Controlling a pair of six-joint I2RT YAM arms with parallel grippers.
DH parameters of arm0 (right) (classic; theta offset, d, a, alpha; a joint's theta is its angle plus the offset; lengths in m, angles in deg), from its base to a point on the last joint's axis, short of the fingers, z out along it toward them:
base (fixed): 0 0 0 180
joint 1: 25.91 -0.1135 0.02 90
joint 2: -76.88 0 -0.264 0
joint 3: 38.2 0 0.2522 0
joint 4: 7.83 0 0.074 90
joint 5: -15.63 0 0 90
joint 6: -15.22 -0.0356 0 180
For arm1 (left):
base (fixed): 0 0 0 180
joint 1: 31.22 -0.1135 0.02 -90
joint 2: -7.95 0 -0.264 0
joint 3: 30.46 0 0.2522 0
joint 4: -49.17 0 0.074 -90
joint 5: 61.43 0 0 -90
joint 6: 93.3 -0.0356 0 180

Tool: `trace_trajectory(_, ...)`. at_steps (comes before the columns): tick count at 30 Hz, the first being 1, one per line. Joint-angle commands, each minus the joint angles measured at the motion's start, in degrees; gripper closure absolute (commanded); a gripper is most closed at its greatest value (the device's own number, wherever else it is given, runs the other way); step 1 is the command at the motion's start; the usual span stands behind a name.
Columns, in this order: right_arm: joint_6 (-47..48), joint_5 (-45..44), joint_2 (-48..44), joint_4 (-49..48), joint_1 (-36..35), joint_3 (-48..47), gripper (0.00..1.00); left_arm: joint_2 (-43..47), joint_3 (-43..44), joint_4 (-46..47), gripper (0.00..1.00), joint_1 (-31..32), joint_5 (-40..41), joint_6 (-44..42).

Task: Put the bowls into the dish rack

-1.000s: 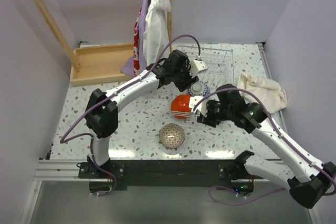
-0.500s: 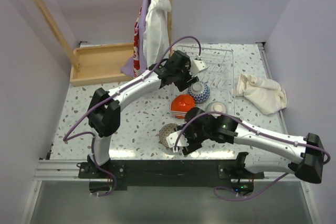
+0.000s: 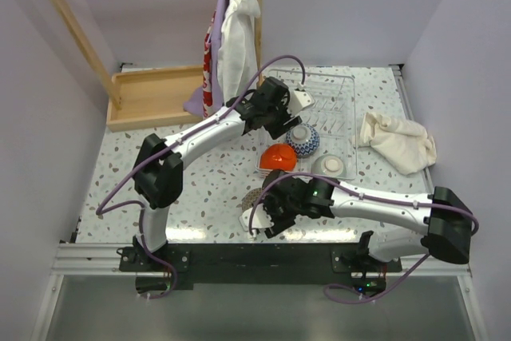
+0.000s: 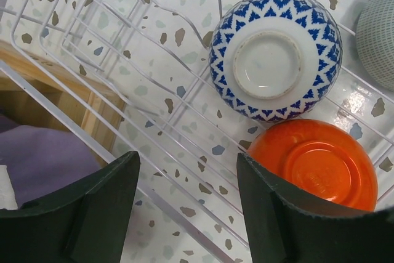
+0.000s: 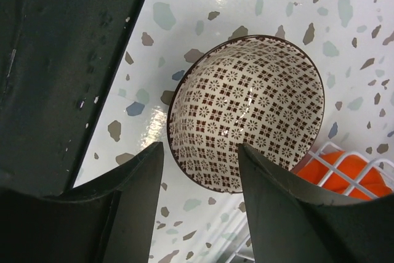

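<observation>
Speckled table (image 3: 200, 181) carries the rack (image 3: 339, 89) far right, long axis near-to-far. Left wrist: blue bowl (image 4: 271, 63) and orange bowl (image 4: 314, 164) lie bottom-up in it; left claw (image 4: 188, 164) gapes, empty. Right wrist: brown bowl (image 5: 246, 112) sits mouth-up on the table by the rack's near-left corner; right claw (image 5: 200, 152) parted, empty.

Three bowls (image 3: 303, 140) in dish rack (image 3: 339, 93), fourth bowl (image 5: 246, 112) on table (image 3: 200, 189)

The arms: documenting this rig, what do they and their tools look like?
The left arm and right arm have white links and black joints, each trailed by a purple cable. The left tool and right tool each have two broad, dark fingers.
</observation>
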Motion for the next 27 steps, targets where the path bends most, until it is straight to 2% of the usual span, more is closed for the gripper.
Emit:
trace_trajectory(1,1.42,2.99,1.71,-1.95,-0.58,-0.38,0.46,4.38,-0.54,1.46,0.31,-0.09,1.4,-0.2)
trace_trajectory(7,1.77,3.87,3.92,-1.94,-1.11,-0.12,0.51,5.61,-2.3,1.9,0.3,-0.26,1.75,-0.29)
trace_trajectory(16,0.63,4.49,4.45,-3.61,-1.73,2.16,0.68,6.93,-4.15,2.43,0.3,-0.61,1.57,-0.2)
trace_trajectory(22,-0.96,2.3,3.22,-6.69,-1.99,6.03,0.75,7.02,-3.45,2.25,0.3,-0.61,1.4,-0.11)
trace_trajectory(24,-0.78,1.42,2.87,-6.87,-1.99,6.3,0.85,6.93,-3.18,2.16,0.3,-0.61,1.31,-0.29)
trace_trajectory(25,-0.87,0.46,2.25,-6.78,-1.99,6.12,0.95,6.84,-3.09,2.08,0.3,-0.61,1.4,-0.29)
trace_trajectory(27,-1.57,-0.6,1.46,-5.47,-1.9,5.16,1.0,7.02,-3.01,1.81,0.3,-0.61,1.4,-0.37)
